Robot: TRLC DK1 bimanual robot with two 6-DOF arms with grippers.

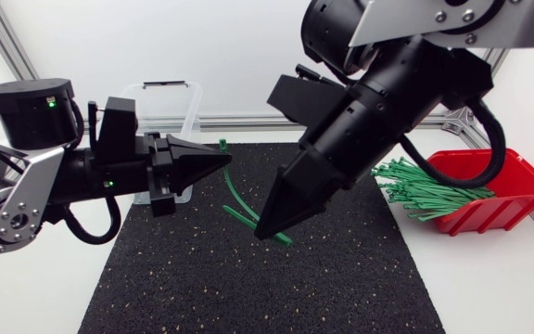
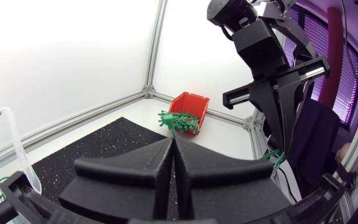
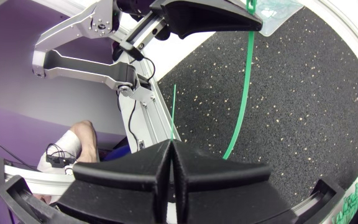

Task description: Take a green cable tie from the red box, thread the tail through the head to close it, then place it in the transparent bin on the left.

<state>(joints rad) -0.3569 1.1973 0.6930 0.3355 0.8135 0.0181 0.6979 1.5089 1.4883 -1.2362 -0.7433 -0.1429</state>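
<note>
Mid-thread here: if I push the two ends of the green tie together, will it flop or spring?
Likely springs: the cable tie holds a smooth bow between the left gripper and right gripper, not hanging limp. It looks thin and light, so it may twist sideways or slip from the pinch.

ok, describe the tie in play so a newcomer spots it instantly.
Find the black speckled mat. Above it the left tool and right tool face each other. The green cable tie arcs between their tips, alone, unlike the bundle in the red box.
</note>
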